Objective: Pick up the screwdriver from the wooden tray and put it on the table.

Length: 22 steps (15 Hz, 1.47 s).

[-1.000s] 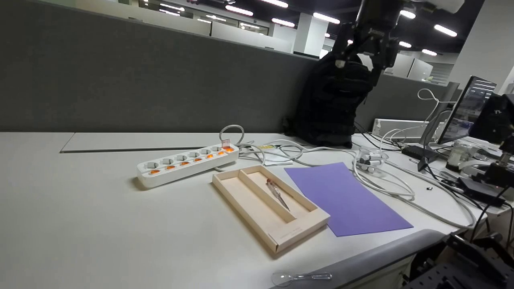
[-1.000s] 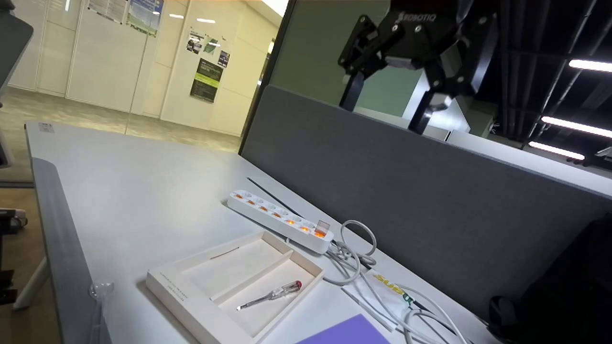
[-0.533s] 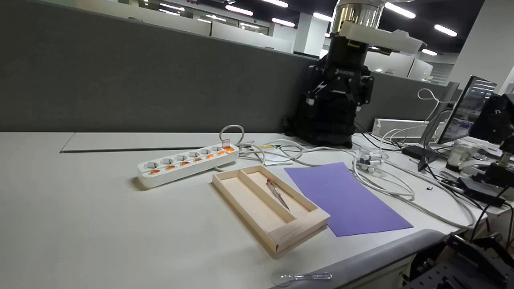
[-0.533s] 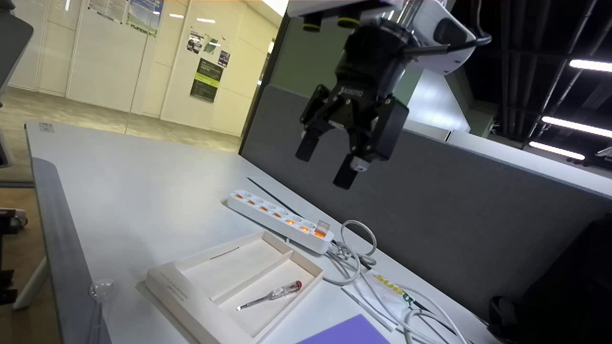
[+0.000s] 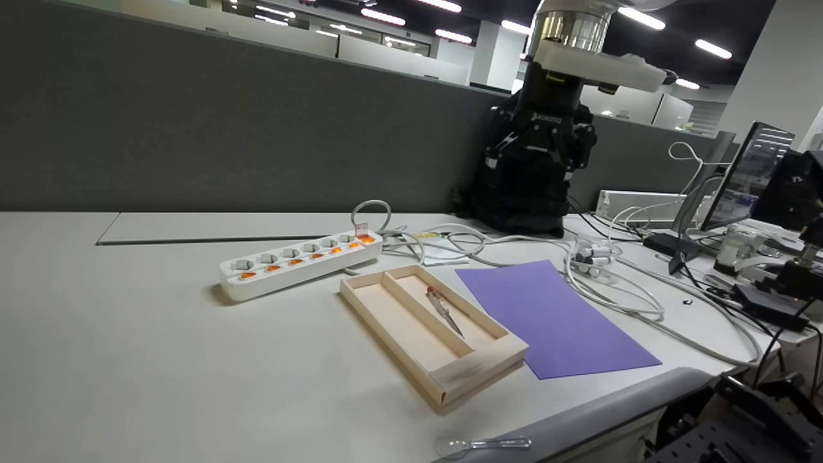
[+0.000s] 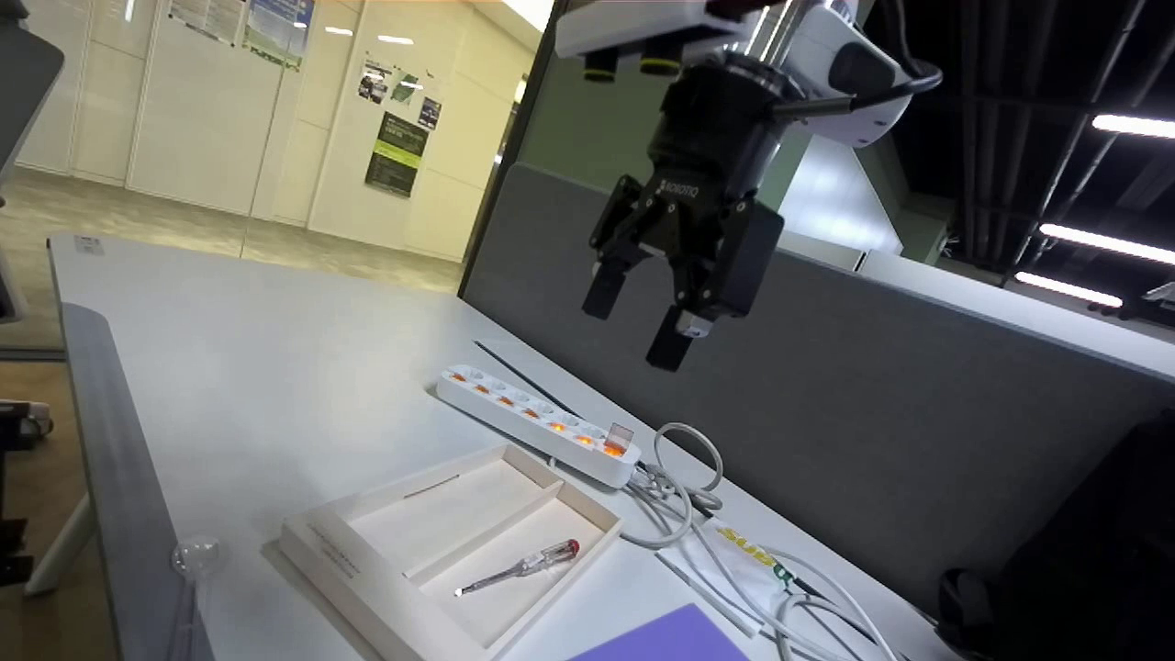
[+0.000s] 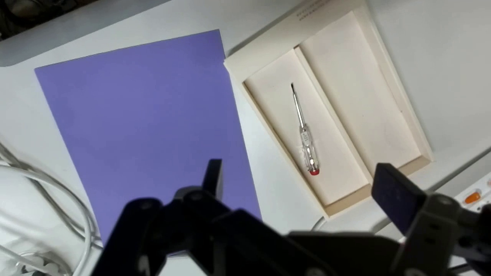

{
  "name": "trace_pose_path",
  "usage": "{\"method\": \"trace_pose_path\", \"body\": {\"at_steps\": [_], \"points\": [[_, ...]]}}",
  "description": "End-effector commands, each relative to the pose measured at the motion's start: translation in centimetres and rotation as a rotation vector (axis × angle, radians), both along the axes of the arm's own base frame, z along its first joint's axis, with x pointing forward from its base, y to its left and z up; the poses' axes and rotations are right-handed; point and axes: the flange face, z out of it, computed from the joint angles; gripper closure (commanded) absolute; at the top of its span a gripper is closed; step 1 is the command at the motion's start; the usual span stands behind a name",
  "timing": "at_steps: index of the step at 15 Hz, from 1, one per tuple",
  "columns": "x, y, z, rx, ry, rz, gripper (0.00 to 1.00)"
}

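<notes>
One screwdriver [image 7: 309,147] in wooden tray [image 7: 333,113], compt. nr. purple sheet [image 7: 149,122]; pincer [image 6: 631,340] spread wide above tabletop [image 6: 275,349], ht. unclear.

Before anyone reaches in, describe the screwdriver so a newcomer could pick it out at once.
On the pale table, find the flat purple sheet and, beside it, the wooden tray. A divider splits the tray lengthwise; look in the compartment nearer the sheet. There lies the screwdriver: unlike the white power strip with orange switches, it is slim, with a clear, red-ended handle.
</notes>
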Motion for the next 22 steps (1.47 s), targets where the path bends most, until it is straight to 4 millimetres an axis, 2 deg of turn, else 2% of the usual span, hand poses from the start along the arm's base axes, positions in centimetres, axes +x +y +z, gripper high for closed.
{"method": "trace_pose_path", "body": {"at_steps": [1,5,11,13,17,22], "points": [[1.0,1.0,-2.5,-0.027,-0.045,-0.184,0.0],[2.4,1.9,-6.5,-0.048,-0.071,-0.371,0.0],[3.5,1.0,-12.6,-0.132,-0.05,-0.642,0.0],[3.5,1.5,-14.2,-0.155,-0.033,-0.693,0.0],[3.9,3.0,-16.6,-0.165,-0.02,-0.606,0.0],[5.1,4.4,-18.7,-0.172,-0.045,-0.503,0.0]]}}
